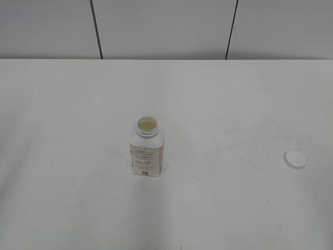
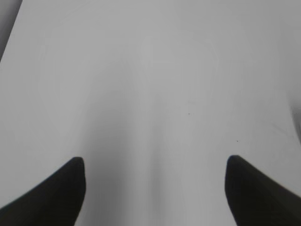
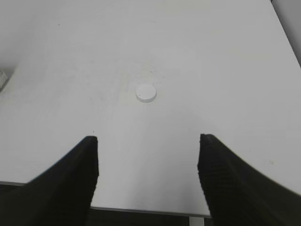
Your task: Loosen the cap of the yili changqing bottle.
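The yili changqing bottle [image 1: 146, 148] stands upright near the middle of the white table, its neck open and pale liquid showing inside. The white cap [image 1: 294, 159] lies flat on the table at the far right, apart from the bottle; it also shows in the right wrist view [image 3: 146, 93]. My right gripper [image 3: 148, 141] is open and empty, above the table's near edge, with the cap ahead of it. My left gripper [image 2: 155, 162] is open and empty over bare table. Neither gripper shows in the exterior view.
The white table [image 1: 78, 104] runs back to a grey panelled wall [image 1: 166, 26]. Its front edge [image 3: 141, 208] shows just under my right gripper.
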Motion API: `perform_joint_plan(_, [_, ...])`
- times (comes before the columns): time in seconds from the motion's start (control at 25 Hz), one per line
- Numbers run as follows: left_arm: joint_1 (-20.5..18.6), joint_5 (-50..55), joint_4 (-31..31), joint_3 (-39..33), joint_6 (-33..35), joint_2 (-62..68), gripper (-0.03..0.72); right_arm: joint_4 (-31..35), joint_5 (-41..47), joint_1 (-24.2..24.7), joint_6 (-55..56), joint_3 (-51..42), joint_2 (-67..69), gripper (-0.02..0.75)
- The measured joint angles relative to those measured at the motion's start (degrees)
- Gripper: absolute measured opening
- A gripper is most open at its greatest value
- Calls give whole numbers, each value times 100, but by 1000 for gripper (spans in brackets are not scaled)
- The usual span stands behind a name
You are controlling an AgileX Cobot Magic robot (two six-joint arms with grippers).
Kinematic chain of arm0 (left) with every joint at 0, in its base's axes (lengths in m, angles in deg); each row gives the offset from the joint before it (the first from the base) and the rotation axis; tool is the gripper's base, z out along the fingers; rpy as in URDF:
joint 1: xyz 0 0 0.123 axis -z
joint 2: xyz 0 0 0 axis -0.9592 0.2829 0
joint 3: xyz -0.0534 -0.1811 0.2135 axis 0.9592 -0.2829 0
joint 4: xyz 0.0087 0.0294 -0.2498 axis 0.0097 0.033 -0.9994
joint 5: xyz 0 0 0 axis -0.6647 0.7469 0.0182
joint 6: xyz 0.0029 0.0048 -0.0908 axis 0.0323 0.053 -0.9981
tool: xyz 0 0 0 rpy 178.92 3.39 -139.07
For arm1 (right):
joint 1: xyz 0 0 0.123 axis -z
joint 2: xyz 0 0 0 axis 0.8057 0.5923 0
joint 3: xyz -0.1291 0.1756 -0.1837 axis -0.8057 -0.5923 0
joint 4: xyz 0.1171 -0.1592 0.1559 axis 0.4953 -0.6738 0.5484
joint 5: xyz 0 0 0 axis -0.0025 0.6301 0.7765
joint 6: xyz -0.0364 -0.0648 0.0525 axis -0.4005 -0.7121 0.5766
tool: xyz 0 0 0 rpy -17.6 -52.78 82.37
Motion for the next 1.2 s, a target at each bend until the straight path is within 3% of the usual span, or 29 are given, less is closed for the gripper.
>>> perform_joint_plan(0.32, [0,817,-228,-257,18,-1511,554,0,0,0,0,0,0,526])
perform_joint_plan(0.76, [0,844,-596,-271,628,-2976,554,0,0,0,0,0,0,526])
perform_joint_plan(1.2, [0,1377,-794,-276,937,-3296,554,0,0,0,0,0,0,526])
